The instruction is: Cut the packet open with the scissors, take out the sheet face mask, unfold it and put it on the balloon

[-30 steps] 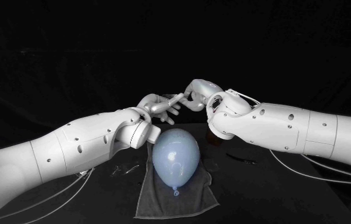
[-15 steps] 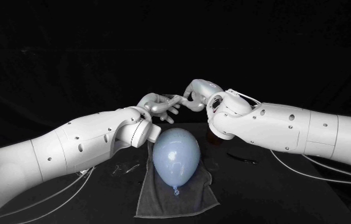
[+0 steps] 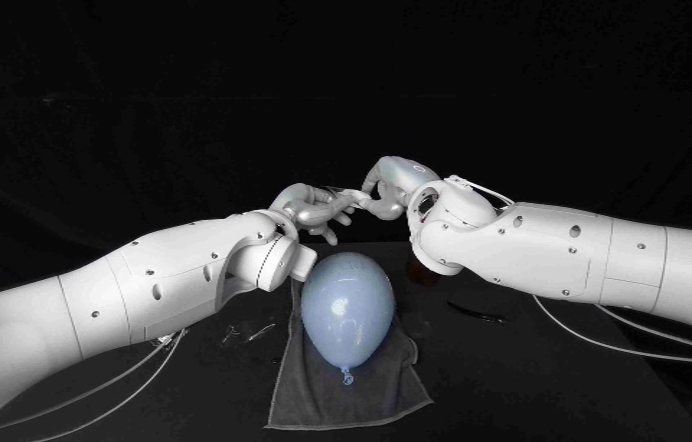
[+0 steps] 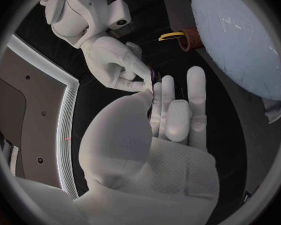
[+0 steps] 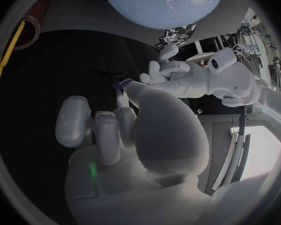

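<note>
Left hand (image 3: 317,210) and right hand (image 3: 389,184) are being held together above the balloon (image 3: 346,307), both pinching what seems the packet (image 4: 154,75), with drawing the mask out likely next.

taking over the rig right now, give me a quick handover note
Hands: left hand and right hand are raised behind the balloon, fingertips meeting on a small dark thing. It may be the packet; I cannot tell, nor how either hand grips it.
Things: the balloon lies on the towel, bare, no mask on it. Some clear scraps, perhaps plastic, lie on the table on the left arm's side of the towel; a dark item lies on the right arm's side.
Done: cannot tell whether the packet is cut.
Left: mask out, unfolded, onto the balloon.
</note>
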{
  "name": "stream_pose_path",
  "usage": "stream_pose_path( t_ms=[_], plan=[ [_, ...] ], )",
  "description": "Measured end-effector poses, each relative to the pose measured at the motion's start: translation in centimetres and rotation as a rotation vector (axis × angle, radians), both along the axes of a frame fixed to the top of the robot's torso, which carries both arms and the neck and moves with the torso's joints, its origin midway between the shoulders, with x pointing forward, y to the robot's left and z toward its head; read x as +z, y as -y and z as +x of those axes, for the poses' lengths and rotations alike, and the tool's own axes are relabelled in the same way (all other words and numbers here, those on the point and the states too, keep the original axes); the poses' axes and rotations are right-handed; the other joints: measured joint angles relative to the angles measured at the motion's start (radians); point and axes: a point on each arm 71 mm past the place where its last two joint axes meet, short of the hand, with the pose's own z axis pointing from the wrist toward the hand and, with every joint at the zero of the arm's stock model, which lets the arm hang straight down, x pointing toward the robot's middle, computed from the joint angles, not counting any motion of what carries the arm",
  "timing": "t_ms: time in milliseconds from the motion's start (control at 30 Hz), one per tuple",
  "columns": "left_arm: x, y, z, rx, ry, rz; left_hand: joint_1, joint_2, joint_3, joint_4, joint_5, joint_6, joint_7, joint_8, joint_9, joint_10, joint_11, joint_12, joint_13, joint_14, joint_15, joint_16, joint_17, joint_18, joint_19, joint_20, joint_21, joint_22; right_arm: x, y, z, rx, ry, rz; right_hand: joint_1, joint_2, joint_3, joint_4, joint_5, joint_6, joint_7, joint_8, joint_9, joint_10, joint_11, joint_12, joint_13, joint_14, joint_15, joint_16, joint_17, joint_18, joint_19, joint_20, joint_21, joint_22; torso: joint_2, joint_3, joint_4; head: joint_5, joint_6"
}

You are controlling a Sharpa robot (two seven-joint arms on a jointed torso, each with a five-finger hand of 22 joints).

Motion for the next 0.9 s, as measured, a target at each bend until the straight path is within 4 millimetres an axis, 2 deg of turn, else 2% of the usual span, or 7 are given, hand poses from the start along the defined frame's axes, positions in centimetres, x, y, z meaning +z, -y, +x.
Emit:
stream_pose_path(
  t_ms=[300,400,600,667,700,800,900],
  plan=[
    [0.07,-0.02,-0.03,-0.002,0.009,-0.006,0.017,-0.016,0.205,-0.009,-0.008,-0.022,0.004,0.021,0.025,-0.007,0.004,0.007,0.018,0.000,0.000,0.004,0.008,0.000,-0.030,0.002,0.037,0.027,-0.01,0.10,0.00,0.001,-0.002,-0.001,0.000,0.000,0.003,-0.003,0.005,0.000,0.000,0.000,0.000,0.000,0.000,0.000,-0.001,0.000,0.000,0.004,-0.001,0.000,0.000,0.000,0.000,-0.001,0.000,-0.0002,0.0001,-0.002,-0.001],
    [0.09,-0.04,-0.01,-0.001,0.011,-0.009,0.012,-0.021,0.253,0.016,-0.005,-0.027,0.005,0.033,0.035,-0.009,0.006,0.007,0.022,-0.004,0.004,0.004,-0.003,0.000,-0.041,0.002,0.046,0.035,0.00,0.17,-0.06,0.003,-0.003,0.001,0.000,0.000,0.005,-0.003,0.005,0.000,0.000,0.000,0.000,0.000,0.000,0.000,-0.001,0.000,0.000,0.004,-0.001,0.000,0.000,0.000,0.000,-0.003,0.000,-0.0001,0.0001,-0.001,-0.001],
    [0.12,-0.15,0.05,0.003,0.015,-0.014,-0.116,-0.061,0.407,-0.074,-0.003,-0.016,-0.005,0.052,0.058,0.007,-0.002,0.016,0.030,-0.006,0.002,0.004,0.006,-0.002,-0.061,-0.003,0.080,0.055,0.08,0.32,-0.11,0.010,0.002,0.016,-0.037,-0.006,0.022,0.010,0.004,-0.003,-0.002,0.000,0.000,0.000,0.000,-0.016,-0.001,0.000,0.000,0.004,-0.001,0.000,-0.016,-0.006,-0.027,-0.027,0.000,0.0000,0.0000,0.001,-0.004],
    [0.14,-0.19,0.08,0.005,0.016,-0.015,-0.152,-0.073,0.420,-0.078,-0.003,-0.009,-0.004,0.060,0.065,0.014,-0.008,0.016,0.035,-0.003,0.000,0.009,0.021,-0.002,-0.064,-0.004,0.093,0.064,0.12,0.35,-0.11,0.012,0.007,0.022,-0.058,-0.022,0.019,0.017,0.006,-0.028,0.002,0.055,0.000,0.000,0.000,-0.036,0.000,0.000,0.000,-0.002,-0.001,0.000,-0.025,0.000,-0.044,-0.042,0.000,0.0000,-0.0002,0.002,-0.004],
    [0.16,-0.20,0.09,0.006,0.016,-0.016,-0.183,-0.084,0.482,-0.133,-0.003,-0.004,-0.005,0.063,0.069,0.019,-0.007,0.020,0.035,0.000,-0.004,0.014,0.027,-0.002,-0.067,-0.007,0.101,0.068,0.13,0.35,-0.10,0.013,0.010,0.025,-0.074,-0.031,0.012,0.027,0.009,-0.033,0.007,0.068,0.000,-0.001,0.001,-0.055,0.000,0.000,0.000,-0.006,0.000,0.000,-0.034,-0.001,-0.056,-0.053,0.000,0.0000,-0.0005,0.002,-0.005],
    [0.18,-0.21,0.10,0.008,0.018,-0.018,-0.229,-0.087,0.507,-0.158,-0.003,-0.001,-0.008,0.069,0.076,0.021,-0.009,0.020,0.038,0.004,-0.007,0.015,0.035,-0.003,-0.071,-0.011,0.117,0.078,0.20,0.32,-0.07,0.017,0.019,0.032,-0.107,-0.049,0.000,0.044,0.015,-0.051,0.018,0.074,0.078,-0.004,0.010,-0.102,0.000,-0.003,0.005,-0.012,0.000,0.003,-0.050,0.007,-0.086,-0.079,0.000,-0.0001,-0.0006,0.002,-0.005],
    [0.19,-0.22,0.10,0.010,0.019,-0.019,-0.259,-0.087,0.525,-0.176,-0.003,-0.001,-0.008,0.070,0.078,0.023,-0.011,0.020,0.040,0.004,-0.007,0.019,0.041,-0.003,-0.075,-0.007,0.126,0.085,0.25,0.27,0.00,0.019,0.027,0.035,-0.131,-0.074,-0.015,0.062,0.016,-0.063,0.029,0.054,0.080,-0.001,0.020,-0.139,0.000,0.000,0.011,-0.021,0.000,0.017,-0.065,0.011,-0.112,-0.100,0.000,-0.0003,-0.0004,0.002,-0.006]
  ],
)
